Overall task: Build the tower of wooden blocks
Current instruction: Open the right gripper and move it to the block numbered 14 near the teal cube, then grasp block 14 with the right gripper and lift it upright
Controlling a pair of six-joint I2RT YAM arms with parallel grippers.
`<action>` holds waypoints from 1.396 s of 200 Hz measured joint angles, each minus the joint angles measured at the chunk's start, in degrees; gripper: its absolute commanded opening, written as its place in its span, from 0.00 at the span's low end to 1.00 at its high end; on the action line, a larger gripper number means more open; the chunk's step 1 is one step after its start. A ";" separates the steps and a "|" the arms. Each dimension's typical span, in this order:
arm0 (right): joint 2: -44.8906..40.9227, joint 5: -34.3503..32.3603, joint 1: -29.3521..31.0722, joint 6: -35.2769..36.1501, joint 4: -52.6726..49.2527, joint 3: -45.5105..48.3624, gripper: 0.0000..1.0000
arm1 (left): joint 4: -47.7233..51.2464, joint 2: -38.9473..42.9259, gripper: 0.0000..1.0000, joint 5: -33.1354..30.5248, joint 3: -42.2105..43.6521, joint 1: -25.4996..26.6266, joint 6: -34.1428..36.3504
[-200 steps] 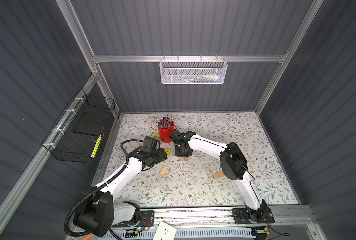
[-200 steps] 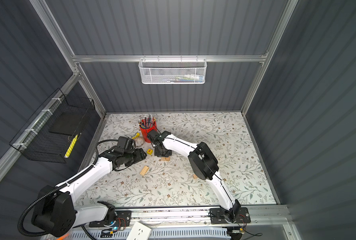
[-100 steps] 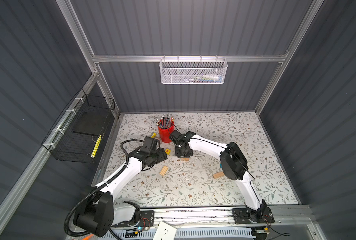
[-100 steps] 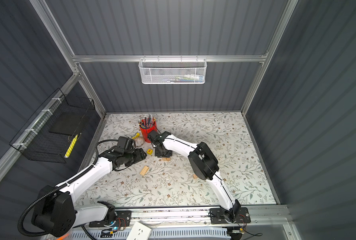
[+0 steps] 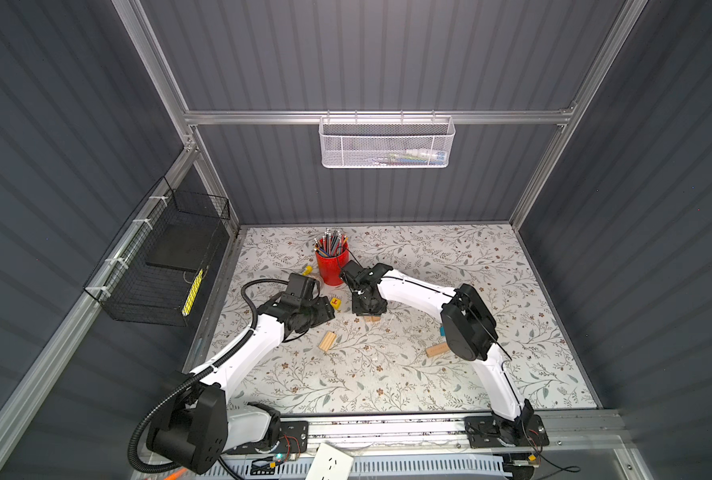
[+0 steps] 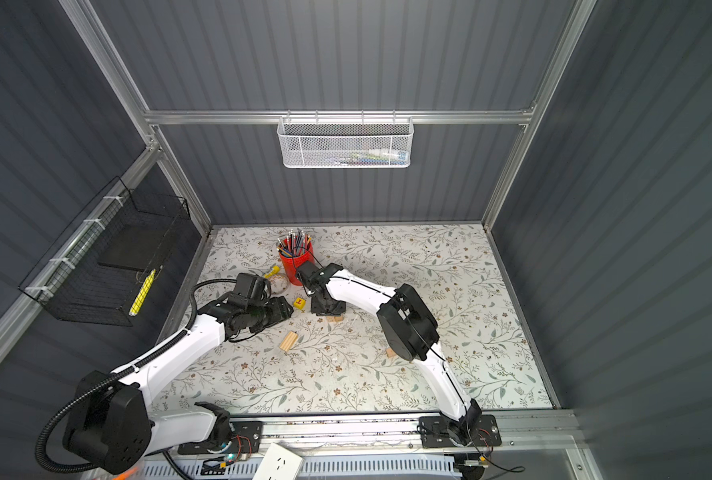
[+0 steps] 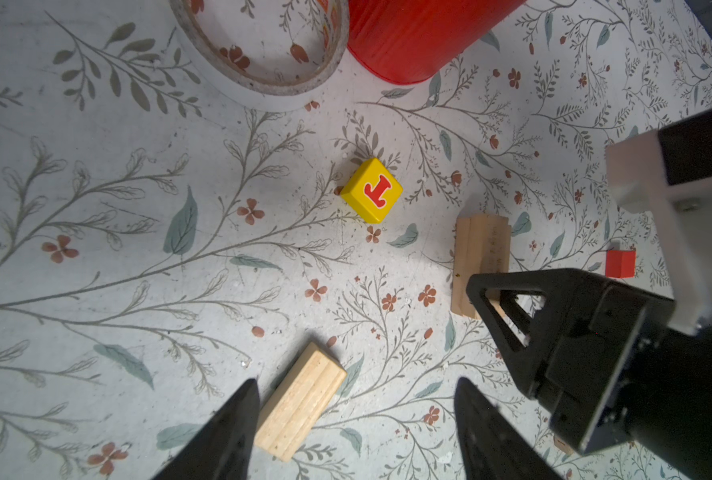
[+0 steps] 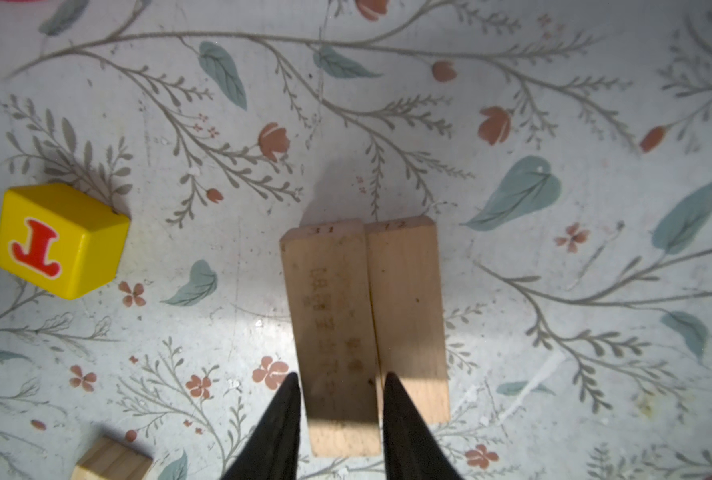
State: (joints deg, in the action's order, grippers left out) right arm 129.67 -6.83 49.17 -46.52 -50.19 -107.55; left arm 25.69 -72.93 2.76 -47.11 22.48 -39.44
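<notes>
Plank (image 8: pixel 333 316) between right pincer (image 8: pixel 339 378) tips

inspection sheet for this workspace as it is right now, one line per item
surface: floral table cover, flat.
job's things: two planks flat, side by side; loose plank; another plank by the right arm's elbow; yellow letter cube; small red block; no stack seen.
clutter: red pencil cup, tape roll, yellow tube.
grippers: left gripper open, empty; right gripper straddles one plank of the pair, grip unclear.
cables: black hose on the left arm; wires at the base rail.
surroundings: white mesh basket on the back wall; black wire basket on the side wall.
</notes>
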 measured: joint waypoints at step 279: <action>-46.66 4.17 -11.80 -11.56 7.85 59.63 0.84 | -8.68 -5.97 0.71 -0.83 -2.99 18.05 2.64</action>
State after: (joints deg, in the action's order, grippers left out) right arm 83.00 -2.66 37.36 -58.08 -42.35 -47.92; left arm 17.02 -78.89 1.93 -50.11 40.53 -36.80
